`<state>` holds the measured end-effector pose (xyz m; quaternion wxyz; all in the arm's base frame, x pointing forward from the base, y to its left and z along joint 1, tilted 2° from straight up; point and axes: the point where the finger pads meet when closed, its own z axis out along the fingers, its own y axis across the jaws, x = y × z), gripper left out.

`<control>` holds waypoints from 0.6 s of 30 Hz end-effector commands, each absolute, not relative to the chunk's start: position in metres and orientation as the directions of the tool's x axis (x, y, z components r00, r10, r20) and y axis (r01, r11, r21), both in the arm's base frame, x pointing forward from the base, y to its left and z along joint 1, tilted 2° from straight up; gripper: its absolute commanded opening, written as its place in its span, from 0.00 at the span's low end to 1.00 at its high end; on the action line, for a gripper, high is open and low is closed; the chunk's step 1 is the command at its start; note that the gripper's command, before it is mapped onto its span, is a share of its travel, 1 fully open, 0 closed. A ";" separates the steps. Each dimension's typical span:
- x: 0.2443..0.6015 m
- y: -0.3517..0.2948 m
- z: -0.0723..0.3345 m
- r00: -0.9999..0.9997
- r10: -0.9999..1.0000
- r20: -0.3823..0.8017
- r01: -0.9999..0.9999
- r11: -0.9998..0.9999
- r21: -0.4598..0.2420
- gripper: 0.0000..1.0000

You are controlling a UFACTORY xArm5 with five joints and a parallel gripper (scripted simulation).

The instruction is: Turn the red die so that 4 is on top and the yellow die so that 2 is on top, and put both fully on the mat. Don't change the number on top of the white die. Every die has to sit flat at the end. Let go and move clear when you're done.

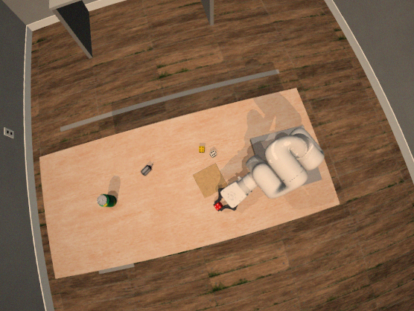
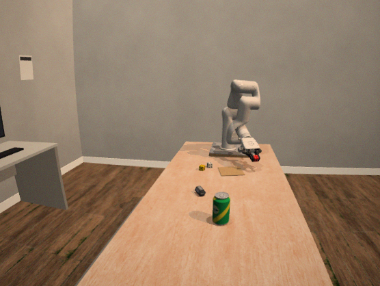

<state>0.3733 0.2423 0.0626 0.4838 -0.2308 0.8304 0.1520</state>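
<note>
While the gripper [image 1: 220, 205] pinches the red die [image 1: 217, 206], it holds it above the surface [image 1: 149, 231], just beside the mat [image 1: 208, 180]. Yellow die [image 1: 201, 149] and white die [image 1: 213, 153] rest near each other beyond the mat

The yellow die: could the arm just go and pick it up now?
Probably not yet: the gripper is already shut on the red die. The yellow die sits unobstructed beside the white die, apparently within reach.
</note>
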 end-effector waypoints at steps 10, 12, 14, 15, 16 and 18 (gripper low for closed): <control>0.373 0.244 0.024 -0.422 -0.234 -0.876 -0.533 0.846 0.031 0.27; 0.373 0.244 0.019 -0.422 -0.234 -0.876 -0.533 0.846 0.031 0.27; 0.373 0.244 0.015 -0.422 -0.234 -0.876 -0.533 0.845 0.031 0.27; 0.372 0.244 0.014 -0.422 -0.234 -0.876 -0.533 0.845 0.031 0.27; 0.372 0.244 0.012 -0.422 -0.234 -0.876 -0.533 0.845 0.031 0.27; 0.372 0.244 0.011 -0.422 -0.234 -0.876 -0.533 0.845 0.031 0.27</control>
